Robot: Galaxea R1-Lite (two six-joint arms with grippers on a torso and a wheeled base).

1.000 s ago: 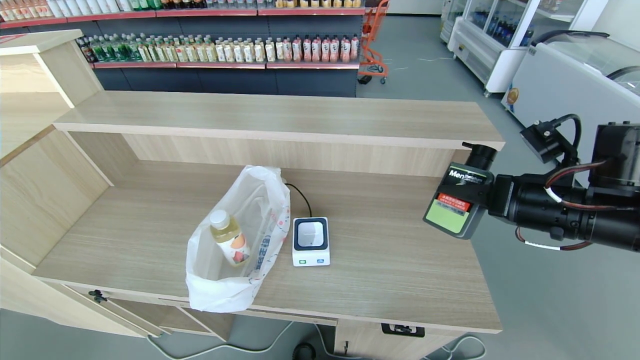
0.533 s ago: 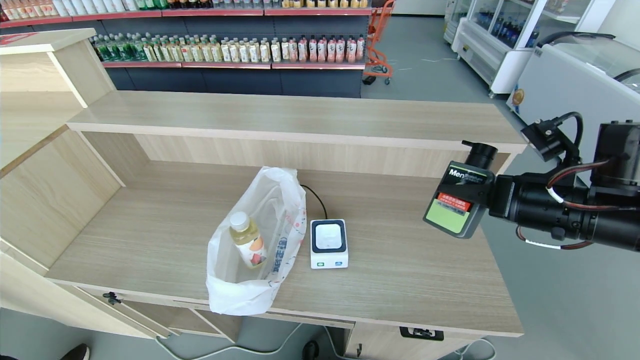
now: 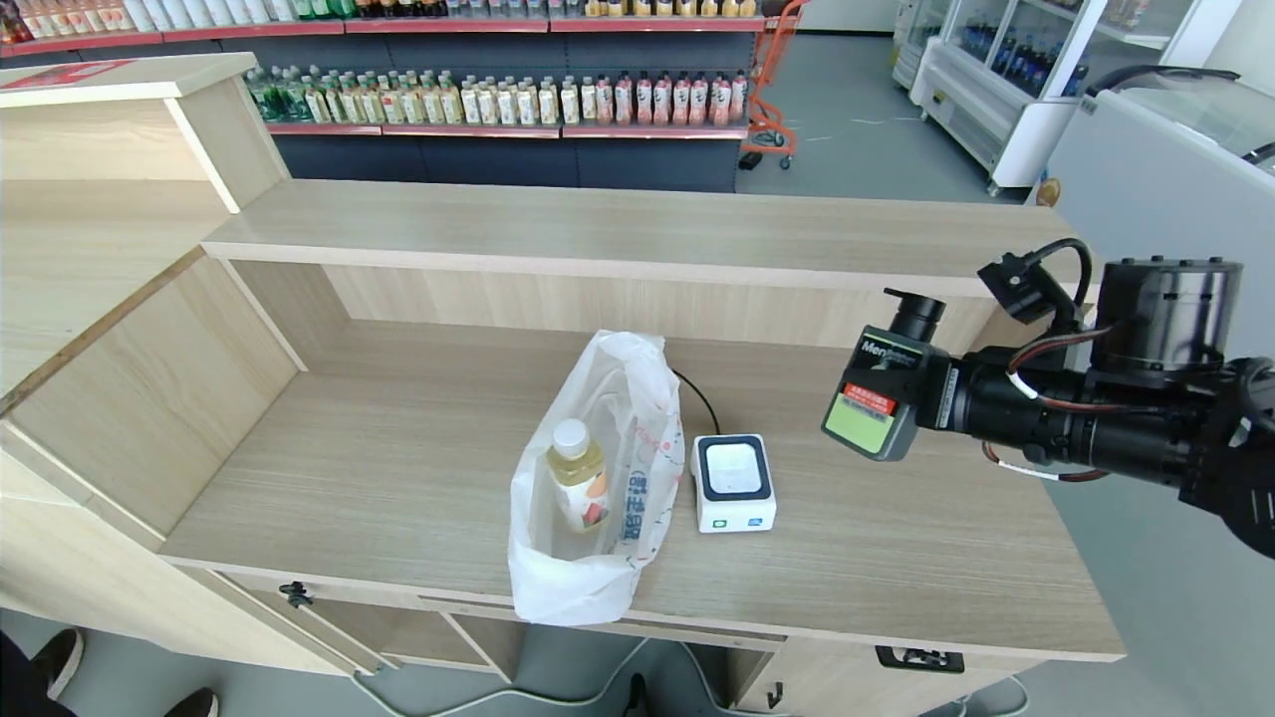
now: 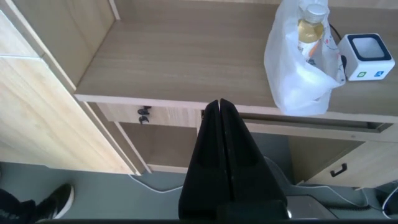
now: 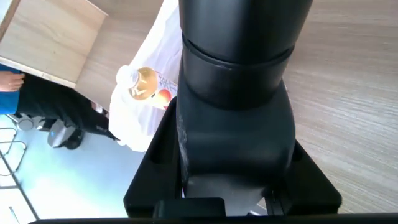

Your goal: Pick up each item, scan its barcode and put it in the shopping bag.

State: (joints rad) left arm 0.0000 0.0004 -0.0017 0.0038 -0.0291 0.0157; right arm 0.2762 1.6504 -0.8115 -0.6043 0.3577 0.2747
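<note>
My right gripper (image 3: 934,395) is shut on a dark bottle (image 3: 874,403) with a green and red label, held sideways above the counter's right part. The same bottle (image 5: 236,93) looms large in the right wrist view, clamped in the right gripper (image 5: 230,190). A white scanner (image 3: 735,481) sits mid-counter, left of and below the held bottle. Beside it stands the white shopping bag (image 3: 637,428), open, with a yellow drink bottle (image 3: 576,478) upright inside. My left gripper (image 4: 219,121) is shut and holds nothing, well above the height of the counter top.
The wooden counter (image 3: 398,448) has a raised back ledge (image 3: 618,224) and a side wall on the left. A black cable (image 3: 697,393) runs from the scanner to the back. Store shelves and freezers stand behind. A drawer front (image 4: 161,115) lies under the counter.
The head camera has shifted, so the counter sits further right in the picture. The right arm's bottle is now over the counter and closer to the scanner.
</note>
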